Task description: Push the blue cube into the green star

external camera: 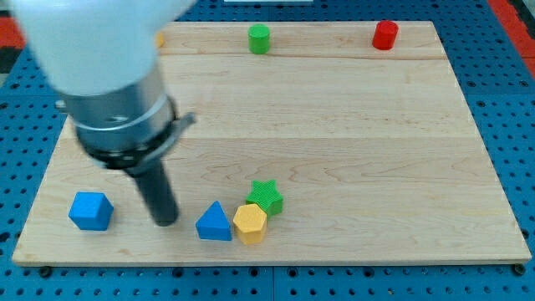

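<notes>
The blue cube [90, 211] sits near the board's lower left corner. The green star [266, 196] lies near the middle, left to right, in the view's lower part, touching a yellow hexagon block [250, 223]. A blue triangle block [214, 223] sits just left of the yellow one. My tip [165, 221] rests on the board between the blue cube and the blue triangle, about a block's width to the right of the cube and not touching it.
A green cylinder [259, 38] and a red cylinder [384, 35] stand along the board's top edge. A small bit of an orange or yellow block [160, 39] peeks out beside the arm at the top left. The arm's large body [100, 75] covers the upper left of the board.
</notes>
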